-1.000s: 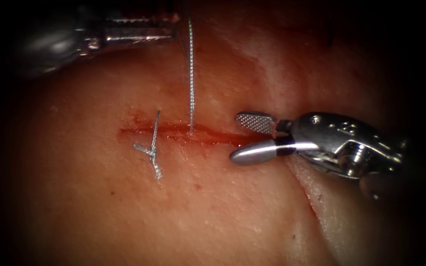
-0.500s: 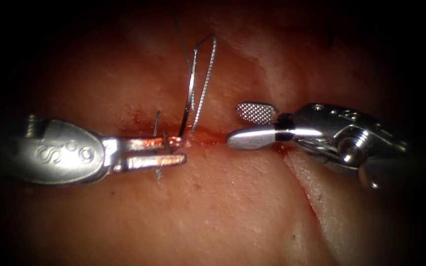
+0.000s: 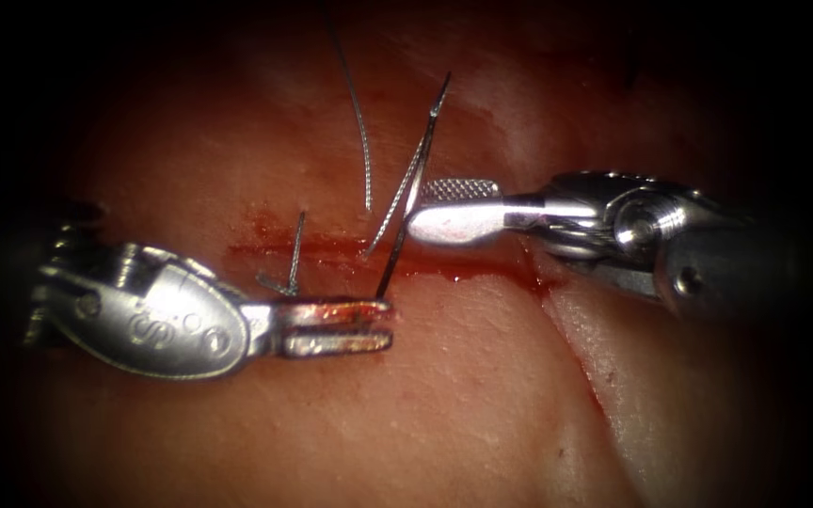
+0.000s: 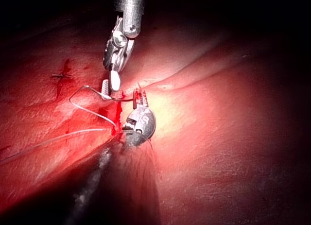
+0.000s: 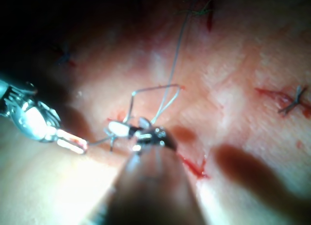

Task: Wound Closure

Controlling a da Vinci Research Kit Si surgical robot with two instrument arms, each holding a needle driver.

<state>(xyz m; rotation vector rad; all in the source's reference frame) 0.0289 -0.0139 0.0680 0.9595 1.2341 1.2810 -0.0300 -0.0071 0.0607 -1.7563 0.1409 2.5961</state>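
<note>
Below the cut, the left tool grips the needle at its lower end, jaws closed. Needle stands clear of the tissue, thread trailing. Right tool holds nothing, jaws parted beside the needle's shaft.

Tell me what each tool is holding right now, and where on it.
The left tool grips the needle at one end, clear of the tissue. The right tool has open jaws around the needle's middle, holding nothing yet.
</note>
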